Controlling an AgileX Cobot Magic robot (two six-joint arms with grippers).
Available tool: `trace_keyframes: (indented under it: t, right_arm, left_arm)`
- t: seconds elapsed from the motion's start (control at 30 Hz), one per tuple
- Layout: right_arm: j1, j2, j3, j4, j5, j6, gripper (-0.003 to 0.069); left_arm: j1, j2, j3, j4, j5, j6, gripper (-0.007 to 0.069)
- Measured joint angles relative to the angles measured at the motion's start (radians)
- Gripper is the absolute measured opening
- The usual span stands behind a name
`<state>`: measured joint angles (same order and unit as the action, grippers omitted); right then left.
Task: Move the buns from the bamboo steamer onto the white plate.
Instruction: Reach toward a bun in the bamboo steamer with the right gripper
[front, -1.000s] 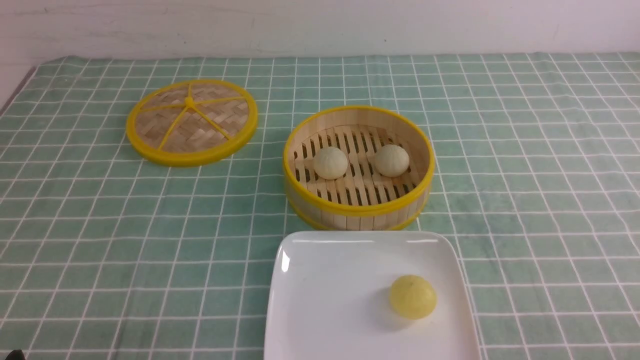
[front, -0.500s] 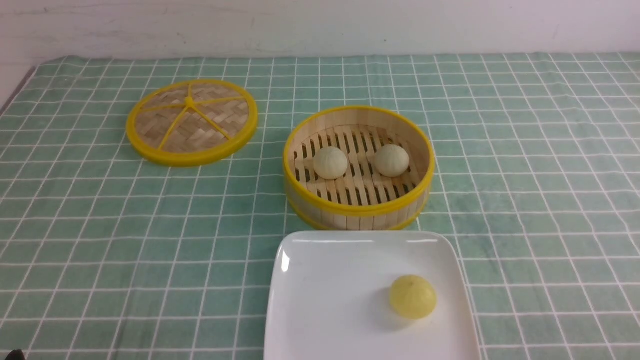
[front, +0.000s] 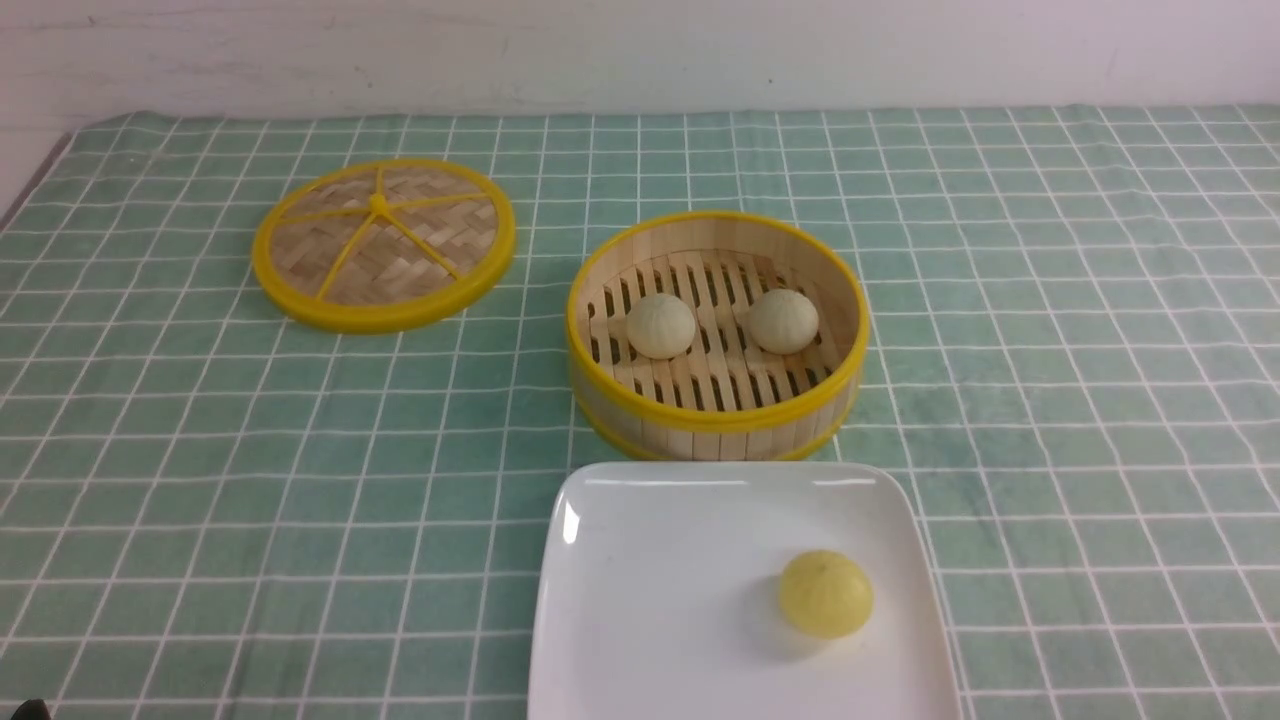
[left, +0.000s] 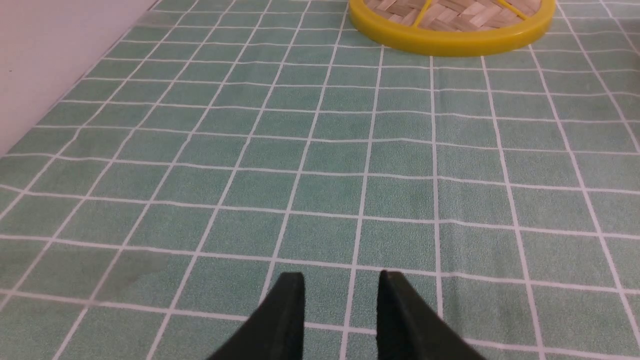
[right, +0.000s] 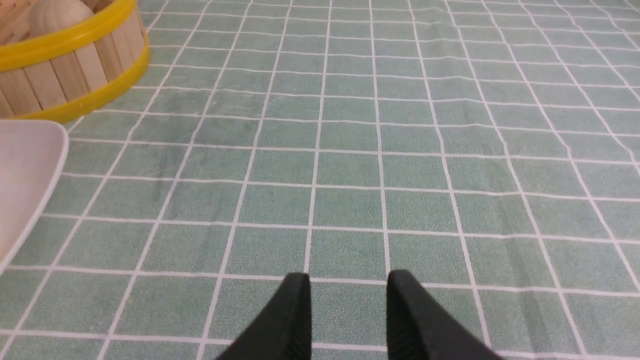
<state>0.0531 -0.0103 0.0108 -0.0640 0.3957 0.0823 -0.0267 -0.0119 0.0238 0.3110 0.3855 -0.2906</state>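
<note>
Two off-white buns (front: 660, 325) (front: 783, 321) lie side by side on the slotted floor of the bamboo steamer (front: 715, 418) at mid table. Directly in front of it sits the white plate (front: 660, 580). Neither arm reaches into the front view. My left gripper (left: 340, 280) hovers over bare cloth, open and holding nothing, with the lid far ahead. My right gripper (right: 348, 280) is likewise open and holding nothing; its wrist view shows the steamer (right: 65, 75), the top of one bun (right: 57, 15) and a corner of the plate (right: 25, 175) off to one side.
A bright yellow bun (front: 826, 593) rests on the plate's right part. The flat woven lid (front: 384, 243) with a yellow rim lies at the back left, also in the left wrist view as the lid (left: 450, 25). Green checked cloth covers the table; a wall stands behind.
</note>
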Motion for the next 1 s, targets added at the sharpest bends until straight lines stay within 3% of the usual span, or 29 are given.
trace_keyframes:
  t: [0.33,0.43,0.57,0.67,0.8,1.0]
  right_arm:
    - [0.0,0.0,0.0,0.0,-0.002,0.001,0.024]
    - [0.0,0.0,0.002,0.064,-0.021,0.045,0.024]
    - [0.0,0.0,0.01,0.338,-0.046,0.238,0.024]
    - [0.0,0.0,0.011,0.494,-0.046,0.334,0.024]
    - [0.0,0.0,0.012,0.599,-0.045,0.38,0.024]
    - [0.0,0.0,0.013,0.638,-0.095,0.391,0.024]
  left_arm:
    - [0.0,0.0,0.001,-0.018,-0.007,-0.033,0.024]
    - [0.0,0.0,0.002,-0.193,-0.033,-0.203,0.024]
    - [0.0,0.0,0.002,-0.557,-0.046,-0.545,0.024]
    - [0.0,0.0,0.002,-0.718,-0.048,-0.703,0.024]
    - [0.0,0.0,0.002,-0.751,-0.05,-0.759,0.024]
    - [0.0,0.0,0.003,-0.711,-0.074,-0.77,0.024]
